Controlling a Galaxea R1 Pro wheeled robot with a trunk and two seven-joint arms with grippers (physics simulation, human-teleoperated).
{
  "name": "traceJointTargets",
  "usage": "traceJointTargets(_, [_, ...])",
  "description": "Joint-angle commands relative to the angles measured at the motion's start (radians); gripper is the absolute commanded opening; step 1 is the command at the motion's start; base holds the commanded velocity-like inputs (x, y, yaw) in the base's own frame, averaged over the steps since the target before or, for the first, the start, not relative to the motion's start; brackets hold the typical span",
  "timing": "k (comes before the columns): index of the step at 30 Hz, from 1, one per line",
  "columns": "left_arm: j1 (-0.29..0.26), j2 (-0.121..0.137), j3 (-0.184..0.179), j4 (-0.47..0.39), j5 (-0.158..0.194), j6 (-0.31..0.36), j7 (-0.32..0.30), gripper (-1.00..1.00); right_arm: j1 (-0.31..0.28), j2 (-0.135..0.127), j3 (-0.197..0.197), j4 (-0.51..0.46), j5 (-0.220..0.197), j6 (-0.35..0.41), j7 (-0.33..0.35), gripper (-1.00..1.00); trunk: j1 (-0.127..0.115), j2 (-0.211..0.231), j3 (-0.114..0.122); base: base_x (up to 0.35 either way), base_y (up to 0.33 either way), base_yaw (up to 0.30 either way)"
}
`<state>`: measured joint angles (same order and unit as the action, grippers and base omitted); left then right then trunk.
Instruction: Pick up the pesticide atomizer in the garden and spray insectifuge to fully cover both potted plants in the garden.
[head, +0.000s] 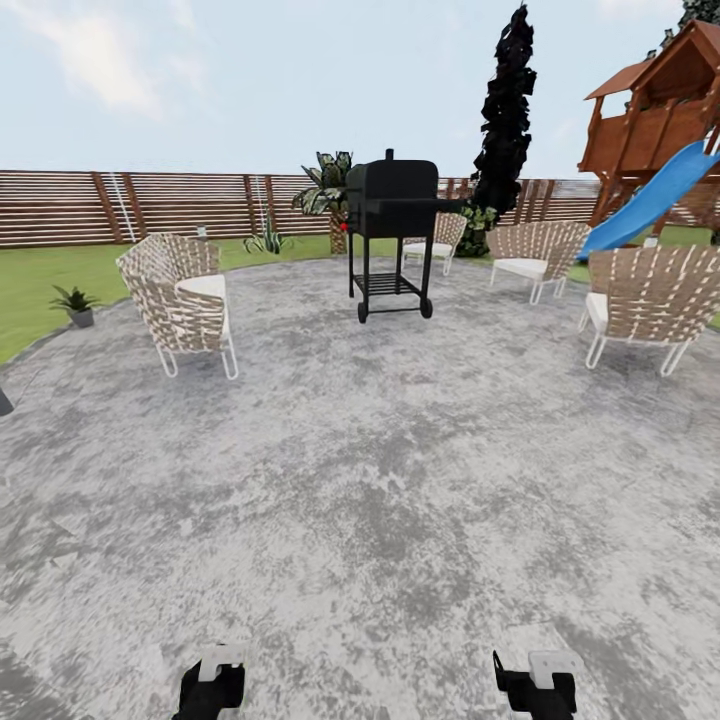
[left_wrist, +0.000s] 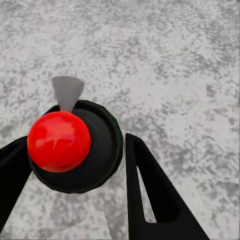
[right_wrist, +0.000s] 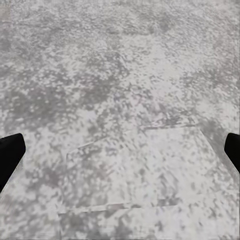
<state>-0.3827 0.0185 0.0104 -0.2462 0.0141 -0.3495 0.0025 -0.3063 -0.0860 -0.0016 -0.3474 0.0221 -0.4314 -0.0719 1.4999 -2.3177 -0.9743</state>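
On the round stone patio (head: 380, 480), facing a black grill (head: 391, 235) ringed by wicker chairs (head: 180, 300). One potted plant (head: 76, 303) sits on the lawn at far left, well apart from me. My left end effector (left_wrist: 75, 150) is clamped on the pesticide atomizer (left_wrist: 92, 150), red knob toward the camera, carried low for travel. My right end effector (right_wrist: 120, 150) hangs spread apart, holding nothing.

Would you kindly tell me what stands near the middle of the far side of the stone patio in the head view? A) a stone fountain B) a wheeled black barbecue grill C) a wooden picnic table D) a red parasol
B: a black barbecue grill on legs with wheels stands on the grey patio, with woven chairs set around it.
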Motion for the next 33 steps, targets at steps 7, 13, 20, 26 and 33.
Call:
traceJointTargets(7, [-0.001,0.0,0.001,0.001,0.001,-0.003,0.001,-1.0,0.0,0.0,0.0,0.001,0.002,-0.003,-0.003,1.0,0.0,0.0,-0.001,0.339,0.0,0.0])
traceJointTargets(13, [0.0,0.0,0.001,0.001,0.001,-0.003,0.001,-1.0,-0.001,0.0,0.0,0.001,0.002,-0.003,-0.003,1.0,0.0,0.0,-0.001,0.339,0.0,0.0])
traceJointTargets(20, [-0.001,0.0,0.001,0.001,0.001,-0.003,0.001,-1.0,-0.001,0.0,0.0,0.001,0.002,-0.003,-0.003,1.0,0.0,0.0,-0.001,0.339,0.0,0.0])
traceJointTargets(26, [0.0,0.0,0.001,0.001,0.001,-0.003,0.001,-1.0,-0.001,0.0,0.0,0.001,0.002,-0.003,-0.003,1.0,0.0,0.0,-0.001,0.339,0.0,0.0])
traceJointTargets(33, [0.0,0.0,0.001,0.001,0.001,-0.003,0.001,-1.0,0.0,0.0,0.0,0.001,0.002,-0.003,-0.003,1.0,0.0,0.0,-0.001,0.339,0.0,0.0])
